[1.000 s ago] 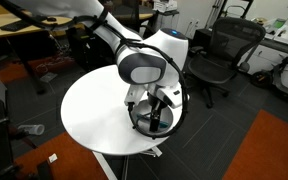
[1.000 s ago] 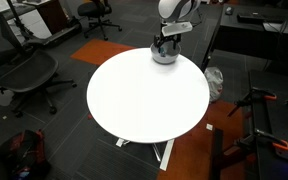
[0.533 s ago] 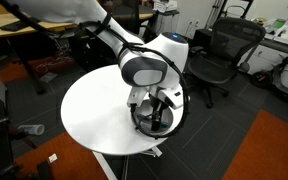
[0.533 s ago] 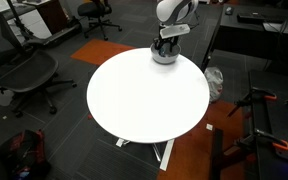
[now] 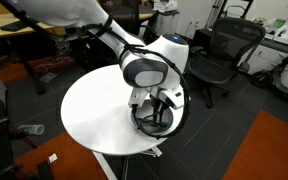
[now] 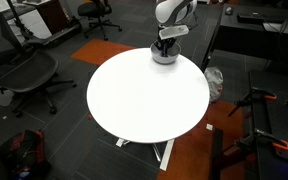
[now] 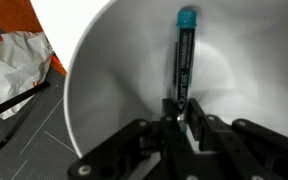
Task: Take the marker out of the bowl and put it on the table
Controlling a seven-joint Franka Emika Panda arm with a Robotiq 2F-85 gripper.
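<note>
marker (image 7: 183, 60) lower end hidden by claw (image 7: 182, 113), bowl (image 7: 114, 90) rim cropped at top

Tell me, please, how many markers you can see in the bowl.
1. The marker lies in the bowl, teal cap away from the jaws, which pinch its near end. The wrist view shows only part of the bowl; others could be hidden.

At lower centre, the black claw (image 7: 181, 112) pinches a thin dark teal-capped marker (image 7: 183, 55) inside a round silvery-grey bowl (image 7: 114, 90).
</note>
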